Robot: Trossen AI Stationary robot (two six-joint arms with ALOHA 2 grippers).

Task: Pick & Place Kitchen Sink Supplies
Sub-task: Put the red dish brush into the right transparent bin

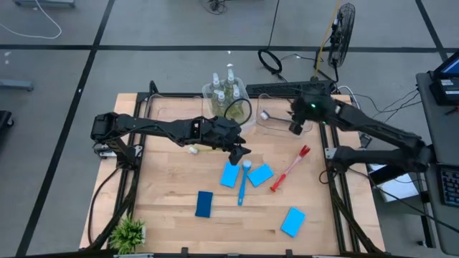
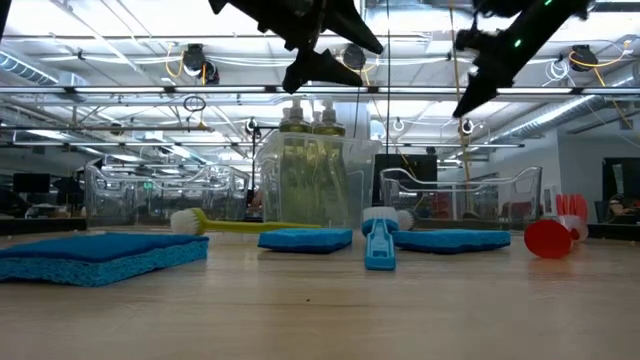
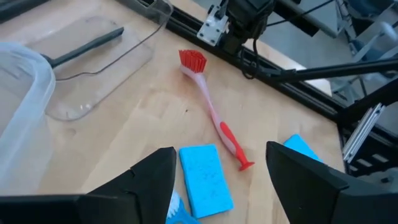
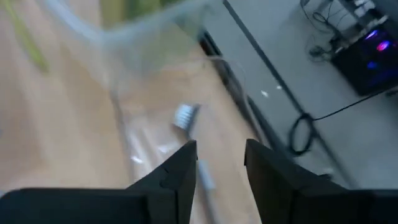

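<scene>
While no readable writing is showing anywhere, the left gripper (image 1: 239, 153) is hovering open and empty mid-table over a blue sponge (image 3: 205, 179). The right gripper (image 4: 219, 163) is hanging open over the bin (image 1: 276, 120) at the far edge. The high and wrist views are showing the dark brush (image 3: 84, 47) inside it. The bottles (image 1: 224, 87) are sitting in the neighbouring bin, the red brush (image 1: 290, 168) right of centre.
</scene>
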